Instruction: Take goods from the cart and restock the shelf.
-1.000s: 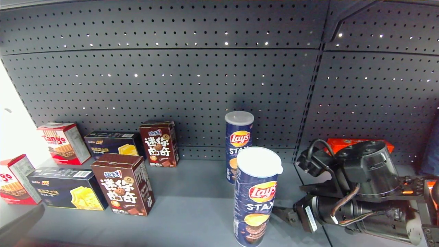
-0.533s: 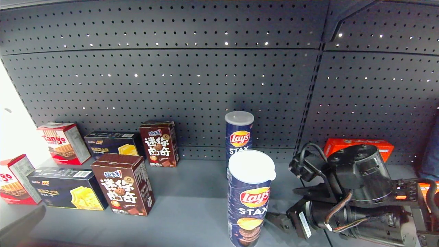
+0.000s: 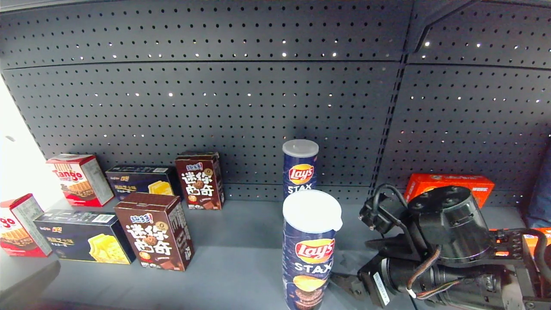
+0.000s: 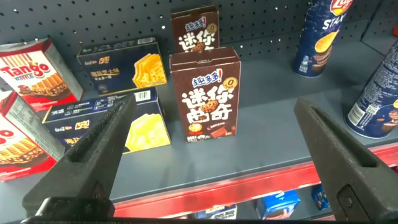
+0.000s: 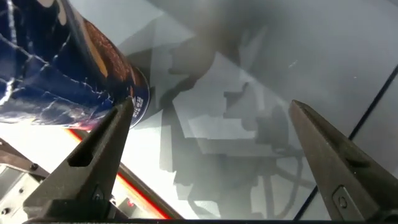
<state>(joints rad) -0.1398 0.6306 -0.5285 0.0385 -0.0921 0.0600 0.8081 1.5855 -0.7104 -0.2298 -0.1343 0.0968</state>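
Release looks like the step in hand. The tall dark-blue cardboard chip can (image 3: 309, 254), capped with a white plastic lid, stands on the grey metal shelf deck (image 3: 241, 262). It is directly in front of the second blue chip can (image 3: 300, 172), which sits back against the black pegboard (image 3: 215, 107); the two are near each other but apart.

The right gripper (image 5: 211, 106) lies low on the deck, forward and to the right of the second can, its jaws spread wide and gripping nothing. One finger rests just beside the front can's foot; whether it brushes the wall is hard to tell from the wrist view.

To finish well, the arm should draw straight back out the way it points, jaws kept wide, with no sideways sweep. A can this tall and narrow would likely tip from a knock high up, or skid from one low down.

The left gripper (image 4: 214, 102) hangs to the left of the second can, facing the brown cookie boxes (image 3: 155, 232), jaws apart and empty.

The placed can's long axis runs vertical, lid up and base seemingly flat on the deck, with its printed face turned outward like the second can's
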